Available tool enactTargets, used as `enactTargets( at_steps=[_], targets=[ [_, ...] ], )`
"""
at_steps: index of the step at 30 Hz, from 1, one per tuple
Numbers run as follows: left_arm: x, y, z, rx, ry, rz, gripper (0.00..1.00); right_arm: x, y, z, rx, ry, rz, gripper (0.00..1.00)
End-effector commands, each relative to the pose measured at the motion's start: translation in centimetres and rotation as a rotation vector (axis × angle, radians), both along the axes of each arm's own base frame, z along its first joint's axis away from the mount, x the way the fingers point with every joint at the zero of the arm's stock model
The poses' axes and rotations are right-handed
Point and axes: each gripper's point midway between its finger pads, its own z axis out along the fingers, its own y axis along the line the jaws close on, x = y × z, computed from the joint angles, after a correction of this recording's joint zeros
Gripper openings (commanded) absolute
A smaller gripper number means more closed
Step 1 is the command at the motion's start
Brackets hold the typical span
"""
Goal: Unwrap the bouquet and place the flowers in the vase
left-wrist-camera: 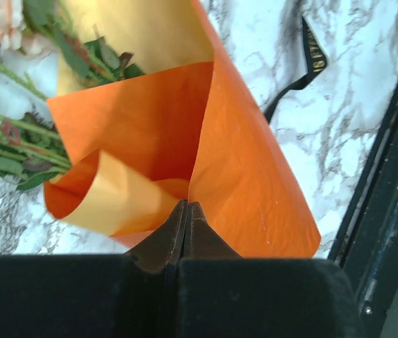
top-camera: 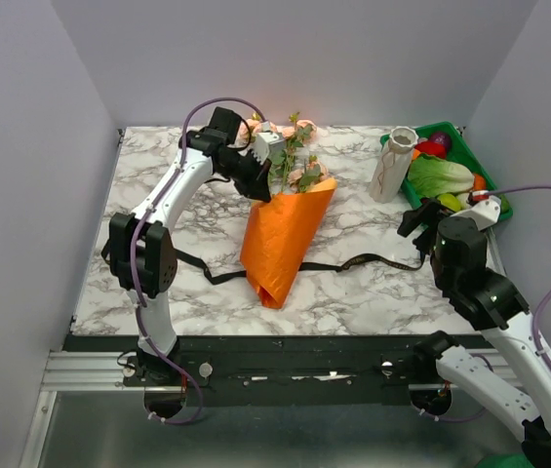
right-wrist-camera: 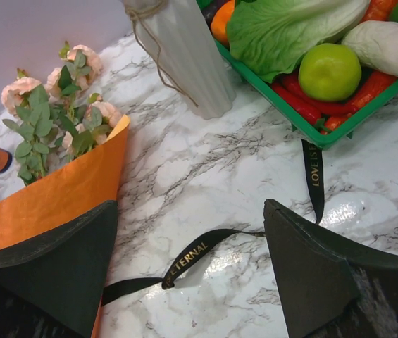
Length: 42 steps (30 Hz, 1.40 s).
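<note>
Peeling the orange paper (top-camera: 280,239) off the bouquet (top-camera: 290,195), by the look of it. Doing this well means lifting the nipped edge slowly, up and away from the flowers (right-wrist-camera: 58,113). Pulling softly, so as not to be ripping the paper or dragging the stems along. Maybe bringing the other arm over to be holding the stems down.

Squeezing the left pincer (left-wrist-camera: 184,211) tight together, seemingly nipping the top edge of the paper where 2 folds are meeting. Holding the right pincer (right-wrist-camera: 191,208) spread wide over the black ribbon (right-wrist-camera: 191,257), gripping nothing.

Seeing the bouquet lying in the middle of the bench (top-camera: 158,283), rose heads pointing to the far side. Seeing the vase (top-camera: 392,164) standing upright just beside the green tray (top-camera: 494,195), apart from the flowers.
</note>
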Motion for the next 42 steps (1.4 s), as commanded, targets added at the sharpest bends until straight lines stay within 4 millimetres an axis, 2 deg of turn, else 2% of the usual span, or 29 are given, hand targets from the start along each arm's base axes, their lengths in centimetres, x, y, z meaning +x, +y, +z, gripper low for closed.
enactTargets(
  at_steps=[1,4,7,12,14,16,17,18,19,23,25,27,28,31,32,34,35,36,37,38,39,41,42],
  targets=[
    [-4.0,-2.5,4.7,-0.082,0.008,-0.071,0.00,-0.7,-1.1,1.6,0.006,-0.037,-0.042,0.91],
    [-6.0,-4.4,6.0,-0.116,0.027,-0.099,0.00,-1.0,-1.4,1.7,0.003,-0.041,-0.050,0.91],
    [-7.1,-6.2,6.7,-0.132,0.036,-0.101,0.00,-1.3,-1.8,1.8,0.003,-0.049,-0.064,0.91],
    [-9.5,-11.1,7.6,-0.137,0.027,-0.161,0.00,-2.1,-2.8,2.3,0.003,-0.068,-0.093,0.91],
    [-10.0,-12.5,7.7,-0.134,0.039,-0.176,0.35,-2.5,-3.2,2.3,-0.004,-0.068,-0.104,0.91],
    [-11.4,-14.1,7.9,-0.138,0.053,-0.218,0.78,-3.0,-3.7,2.3,-0.010,-0.067,-0.120,0.91],
    [-11.4,-15.0,8.2,-0.143,0.046,-0.233,0.83,-3.2,-3.9,2.3,-0.012,-0.067,-0.124,0.92],
    [-12.4,-16.0,8.4,-0.141,0.048,-0.257,0.89,-3.5,-4.2,2.6,-0.008,-0.076,-0.131,0.92],
    [-12.7,-16.7,8.6,-0.145,0.046,-0.269,0.99,-3.9,-4.6,2.5,-0.015,-0.071,-0.144,0.92],
    [-13.6,-20.3,10.6,-0.190,0.037,-0.317,0.99,-5.2,-6.0,2.9,-0.022,-0.084,-0.182,0.93],
    [-13.5,-20.8,11.0,-0.194,0.032,-0.314,0.99,-5.8,-6.4,3.0,-0.019,-0.096,-0.190,0.93],
    [-12.5,-20.6,11.1,-0.180,-0.008,-0.282,0.99,-6.1,-6.7,3.1,-0.023,-0.099,-0.197,0.93],
    [-11.4,-20.1,10.6,-0.150,-0.048,-0.249,0.99,-6.1,-6.8,3.0,-0.028,-0.094,-0.199,0.93],
    [-7.8,-17.3,8.6,-0.090,-0.095,-0.123,0.99,-6.1,-6.7,2.8,-0.035,-0.089,-0.195,0.93],
    [-5.7,-14.9,6.9,-0.056,-0.072,-0.038,0.99,-5.9,-6.6,2.7,-0.036,-0.087,-0.188,0.93],
    [-3.0,-12.9,6.0,-0.056,-0.075,0.043,0.99,-5.5,-6.2,2.4,-0.041,-0.082,-0.180,0.93],
    [-2.1,-11.6,4.4,-0.039,-0.035,0.077,0.99,-5.3,-6.0,2.4,-0.038,-0.082,-0.169,0.93],
    [-0.4,-9.9,3.6,-0.036,-0.019,0.123,0.99,-5.1,-5.7,2.1,-0.039,-0.076,-0.160,0.93],
    [0.2,-9.1,2.4,-0.019,-0.003,0.139,0.99,-4.8,-5.5,2.1,-0.036,-0.079,-0.154,0.93],
    [0.5,-8.5,0.1,0.018,0.028,0.151,0.99,-4.6,-5.2,2.1,-0.032,-0.078,-0.144,0.93],
    [1.4,-7.8,-1.2,0.057,0.008,0.167,0.99,-4.5,-5.1,2.1,-0.031,-0.078,-0.142,0.93],
    [2.4,-7.2,-4.1,0.102,0.030,0.191,0.99,-4.2,-4.8,2.0,-0.030,-0.074,-0.132,0.93],
    [3.3,-6.7,-4.8,0.117,0.026,0.216,0.99,-4.1,-4.7,1.9,-0.027,-0.073,-0.130,0.93]
  ],
)
